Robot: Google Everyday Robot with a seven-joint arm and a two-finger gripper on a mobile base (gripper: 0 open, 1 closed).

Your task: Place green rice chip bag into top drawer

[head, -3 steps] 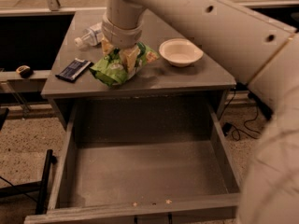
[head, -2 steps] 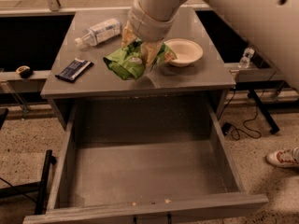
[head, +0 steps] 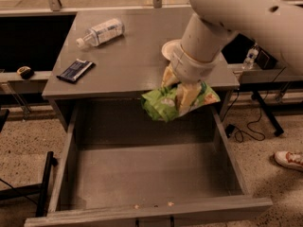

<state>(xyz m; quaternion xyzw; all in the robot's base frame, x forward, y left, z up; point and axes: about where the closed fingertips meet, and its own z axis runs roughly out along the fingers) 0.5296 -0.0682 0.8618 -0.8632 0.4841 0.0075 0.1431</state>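
In the one camera view, your gripper [head: 180,94] hangs just off the bench's [head: 128,56] front edge, toward the front right corner. Its jaws are pinching the bag [head: 158,106] by its upper part. The bag dangles in the air, clear of the bench top and above the rear right part of the open drawer [head: 66,160]. The drawer floor is bare.

The carry looks nearly done; I judge that lowering and release remain.

Watch these:
- The bag sits close to the front edge, and I cannot tell whether it brushes it. If you lower straight down from here, the puffy foil may snag on that edge or lodge at the back of the drawer.
- The grip takes only part of a slick, crinkly bag. A quick move could let it slip and fall askew against the right wall.
- The wrist is bulky and near the bowl [head: 166,50] on the right part of the bench top. A backward swing could knock it.

The bottle [head: 100,32] and the wrapper [head: 75,71] lie well apart, toward the left edge.
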